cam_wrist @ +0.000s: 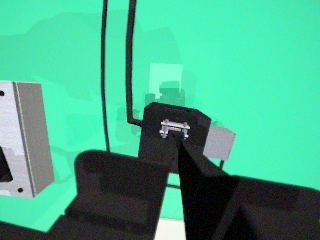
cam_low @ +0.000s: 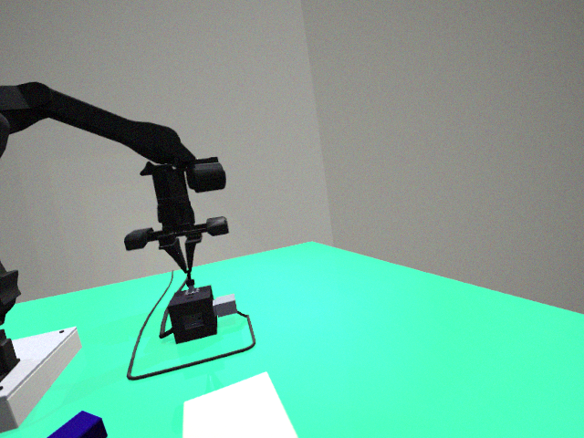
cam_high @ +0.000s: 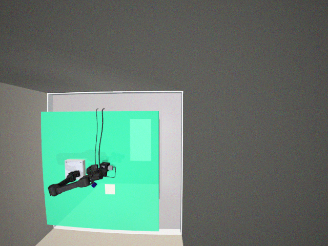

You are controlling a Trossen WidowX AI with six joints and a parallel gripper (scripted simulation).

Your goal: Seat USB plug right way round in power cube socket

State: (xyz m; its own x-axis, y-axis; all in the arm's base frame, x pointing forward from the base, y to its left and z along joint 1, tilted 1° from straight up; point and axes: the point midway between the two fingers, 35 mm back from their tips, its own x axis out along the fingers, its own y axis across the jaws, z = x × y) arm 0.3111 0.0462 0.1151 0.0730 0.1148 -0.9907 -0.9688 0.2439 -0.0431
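Note:
The black power cube (cam_high: 105, 165) (cam_low: 207, 326) (cam_wrist: 152, 120) stands on the green table. My gripper (cam_low: 188, 271) (cam_wrist: 176, 143) is above its top face, pointing down, fingers nearly together, shut on the small black USB plug (cam_low: 190, 283). The plug is upright, with a bit of its metal part showing between its black body and the cube's top. Bright metal contacts (cam_wrist: 175, 123) surround the top socket in the wrist view. The fingers hide much of the plug there. How deep its tip sits and which way round it faces I cannot tell.
A light grey plug (cam_high: 110, 167) (cam_low: 225, 306) (cam_wrist: 220, 142) sticks out of the cube's side; its dark cable (cam_low: 188, 364) loops around the cube. A white box (cam_high: 69, 165) (cam_wrist: 34, 145), a blue block (cam_high: 94, 185) (cam_low: 79, 426) and a white square (cam_high: 109, 189) (cam_low: 235, 410) are nearby.

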